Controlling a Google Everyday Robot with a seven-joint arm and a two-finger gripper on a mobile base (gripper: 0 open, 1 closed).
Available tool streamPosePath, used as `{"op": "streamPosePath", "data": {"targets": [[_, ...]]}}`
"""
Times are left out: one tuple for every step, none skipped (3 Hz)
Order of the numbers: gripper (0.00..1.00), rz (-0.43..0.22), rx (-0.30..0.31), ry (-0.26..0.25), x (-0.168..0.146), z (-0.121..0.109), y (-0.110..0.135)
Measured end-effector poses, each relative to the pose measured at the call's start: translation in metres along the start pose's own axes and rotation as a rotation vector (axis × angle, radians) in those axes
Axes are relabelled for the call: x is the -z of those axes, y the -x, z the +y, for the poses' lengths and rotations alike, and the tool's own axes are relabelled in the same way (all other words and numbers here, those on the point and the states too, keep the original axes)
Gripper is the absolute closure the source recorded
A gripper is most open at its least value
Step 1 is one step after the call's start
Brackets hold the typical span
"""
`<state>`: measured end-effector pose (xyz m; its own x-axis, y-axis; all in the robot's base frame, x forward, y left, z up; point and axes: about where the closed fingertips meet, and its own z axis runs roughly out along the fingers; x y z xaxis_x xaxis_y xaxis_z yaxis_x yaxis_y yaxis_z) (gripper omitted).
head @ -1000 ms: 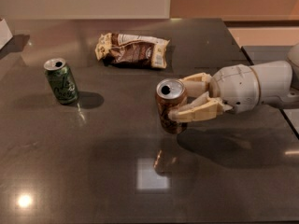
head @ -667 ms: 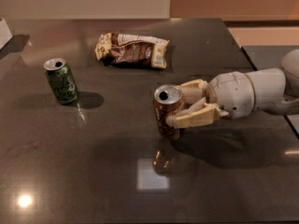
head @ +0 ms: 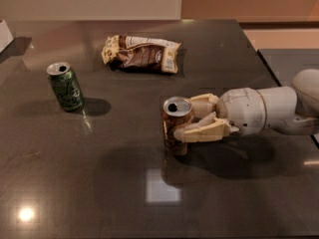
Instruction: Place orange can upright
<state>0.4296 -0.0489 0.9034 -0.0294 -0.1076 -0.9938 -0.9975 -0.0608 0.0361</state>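
Observation:
The orange can [head: 174, 128] stands upright on the dark table [head: 99, 183], right of centre, silver top with its opening facing up. My gripper [head: 192, 119] reaches in from the right with its cream fingers [head: 204, 131] on both sides of the can's upper half, shut on it. The can's base appears to rest on the table surface. A white rounded arm segment [head: 259, 111] extends off to the right edge.
A green can [head: 65, 86] stands upright at the left. A brown and white snack bag [head: 142, 54] lies flat at the back centre. A white object's corner [head: 5, 34] shows at the far left edge. The table's right edge runs near my arm.
The gripper and the orange can have shifted slightly left and toward the front of the table. The can stays upright in the fingers. The green can and bag have not moved.

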Motion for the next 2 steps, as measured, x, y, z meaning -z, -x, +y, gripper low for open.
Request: {"op": "streamPosePath", "data": {"targets": [[0.82,-0.040,-0.004,-0.020,0.0001,-0.0003,-0.0047],[0.59,-0.061,-0.012,-0.027,-0.0003,-0.0002,-0.0097]]}}
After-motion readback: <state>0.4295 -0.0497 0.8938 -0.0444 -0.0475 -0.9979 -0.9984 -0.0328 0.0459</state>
